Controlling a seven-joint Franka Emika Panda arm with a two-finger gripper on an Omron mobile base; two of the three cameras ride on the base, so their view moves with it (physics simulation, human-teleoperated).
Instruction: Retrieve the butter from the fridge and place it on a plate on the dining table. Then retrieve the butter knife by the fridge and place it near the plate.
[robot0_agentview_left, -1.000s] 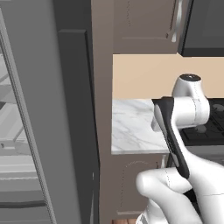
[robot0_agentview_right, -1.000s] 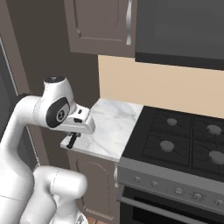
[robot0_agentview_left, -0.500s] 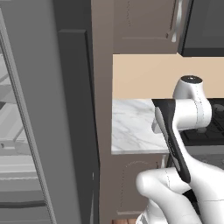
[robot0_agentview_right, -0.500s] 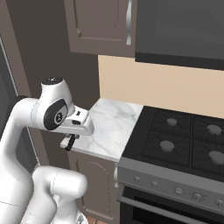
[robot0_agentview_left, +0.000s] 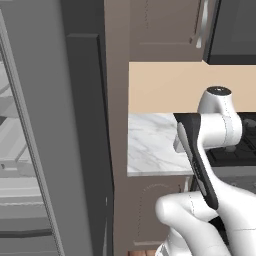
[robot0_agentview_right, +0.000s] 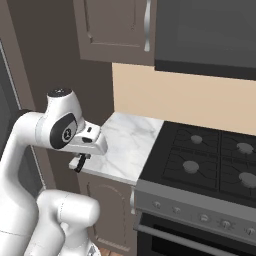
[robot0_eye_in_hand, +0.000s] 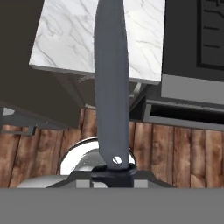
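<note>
Knife (robot0_eye_in_hand: 112, 87): I count one, a long dark grey blade running up the middle of the hand view from the claw (robot0_eye_in_hand: 113, 168), with a small screw or rivet showing just above the grip. I read the claw as nearly closed on the knife's lower end; its tips show on either side of the grip, below the blade. In the right base view I see the claw (robot0_agentview_right: 80, 164) as a small dark shape hanging under the hand, just off the front left corner of the surface (robot0_agentview_right: 131, 146).

Count of the rest: one marble-topped surface, one fridge (robot0_agentview_left: 55, 130) with its grey door edge filling the left of the left base view, one stove (robot0_agentview_right: 210, 165) with four burners in view, touching the surface's right side, and one upper cabinet (robot0_agentview_right: 117, 27) with a single pale handle.

Arm pose: I see the arm (robot0_agentview_right: 30, 150) rise from the base, bend at a rounded elbow (robot0_agentview_right: 62, 131), and reach forward level, with the hand pointing down over the wood floor (robot0_eye_in_hand: 175, 153) in front of the surface. In the left base view, the forearm (robot0_agentview_left: 200, 165) slants across the surface's front edge.
</note>
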